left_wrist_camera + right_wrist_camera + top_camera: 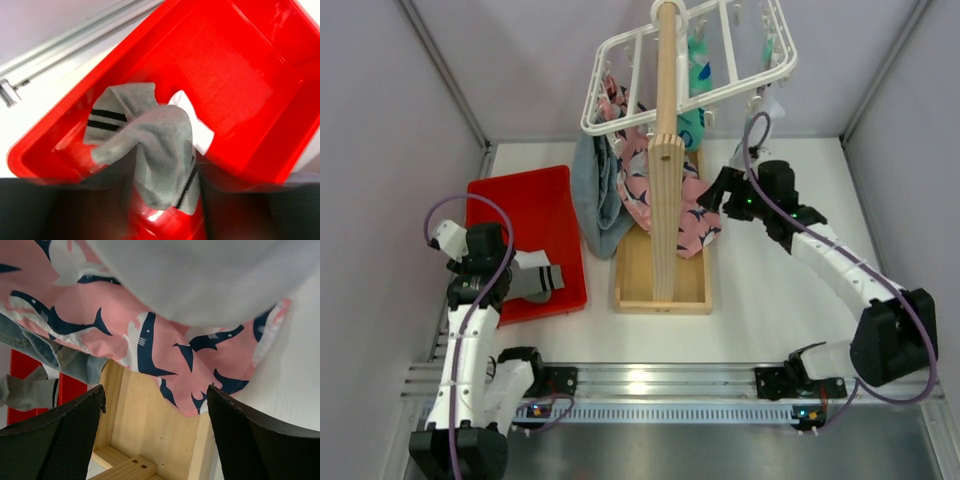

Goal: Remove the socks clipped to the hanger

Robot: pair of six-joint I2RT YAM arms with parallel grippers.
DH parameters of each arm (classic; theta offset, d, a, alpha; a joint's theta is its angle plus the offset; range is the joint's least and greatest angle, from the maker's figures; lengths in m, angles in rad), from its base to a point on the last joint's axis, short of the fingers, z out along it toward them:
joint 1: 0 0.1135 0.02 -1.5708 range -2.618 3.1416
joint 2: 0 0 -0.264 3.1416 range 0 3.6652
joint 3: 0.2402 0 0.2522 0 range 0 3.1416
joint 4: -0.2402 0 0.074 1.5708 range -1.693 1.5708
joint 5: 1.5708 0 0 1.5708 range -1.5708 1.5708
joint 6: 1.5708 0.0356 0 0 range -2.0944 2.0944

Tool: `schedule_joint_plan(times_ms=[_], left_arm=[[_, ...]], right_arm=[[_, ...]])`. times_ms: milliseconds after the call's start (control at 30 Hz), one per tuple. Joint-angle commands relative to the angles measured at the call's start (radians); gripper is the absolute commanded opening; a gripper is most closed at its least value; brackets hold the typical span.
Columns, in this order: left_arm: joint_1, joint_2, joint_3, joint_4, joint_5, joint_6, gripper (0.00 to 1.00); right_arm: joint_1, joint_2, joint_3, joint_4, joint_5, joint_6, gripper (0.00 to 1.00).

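Observation:
The white grid hanger (620, 48) hangs at the top of a wooden post. A teal sock (698, 72) is clipped under it. My left gripper (491, 262) is over the red tray (520, 205), and its blurred fingers (75, 200) open above a grey sock with black stripes (542, 279). In the left wrist view that sock (160, 140) lies in the tray (240, 75). My right gripper (713, 198) is open and empty beside the pink cloth. In the right wrist view it (156, 390) faces the wooden base.
A tall wooden post (667, 150) stands in a box base (630, 275) mid-table. A pink shark-print cloth (150, 335) and a blue-grey cloth (598, 195) hang down over it. A pale blurred surface (210, 275) fills the top of the right wrist view.

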Motion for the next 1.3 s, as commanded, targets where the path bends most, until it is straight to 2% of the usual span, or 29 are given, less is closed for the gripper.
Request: schedule_joint_plan(times_ms=[0,67,133,233,333,367,400,467,567,700,800,1067,1233,1267], left_arm=[[0.016,0.037,0.010,-0.017,0.018,-0.046,0.62],[0.021,0.043,0.029,-0.011,0.086,-0.032,0.98],[0.021,0.046,0.083,-0.011,0.191,0.005,0.98],[0.021,0.016,0.146,0.012,0.332,0.045,0.98],[0.019,-0.018,0.149,0.161,0.509,0.065,0.98],[0.019,-0.008,0.149,0.195,0.622,0.056,0.98],[0.019,0.008,0.151,0.263,0.665,0.053,0.98],[0.003,0.095,0.169,0.290,0.695,0.054,0.98],[-0.066,0.195,0.168,0.405,0.686,0.072,0.98],[-0.258,0.307,0.169,0.563,0.598,0.100,0.98],[-0.328,0.399,0.184,0.701,0.565,0.115,0.98],[-0.399,0.736,0.405,0.707,0.456,0.154,0.98],[-0.396,0.972,0.600,0.639,0.388,0.174,0.78],[-0.393,1.001,0.690,0.612,0.341,0.180,0.75]], right_arm=[[0.090,0.097,0.006,0.127,-0.014,0.005,0.79],[0.136,0.149,0.006,0.170,-0.017,0.028,0.79],[0.147,0.174,-0.003,0.251,-0.024,0.045,0.79],[0.148,0.210,0.050,0.236,-0.030,0.040,0.79],[0.148,0.240,0.109,0.218,-0.037,0.034,0.80],[0.147,0.249,0.121,0.215,-0.043,0.036,0.80],[0.145,0.257,0.141,0.210,-0.049,0.037,0.80],[0.141,0.270,0.149,0.213,-0.069,0.049,0.80],[0.135,0.260,0.127,0.230,-0.066,0.068,0.80],[0.095,0.193,0.034,0.282,-0.073,0.106,0.80],[0.040,0.140,-0.023,0.296,-0.096,0.120,0.80],[-0.054,0.051,-0.068,0.224,-0.104,0.069,0.80],[-0.080,-0.021,-0.107,0.225,-0.087,0.077,0.79],[-0.083,-0.035,-0.123,0.227,-0.081,0.077,0.79]])
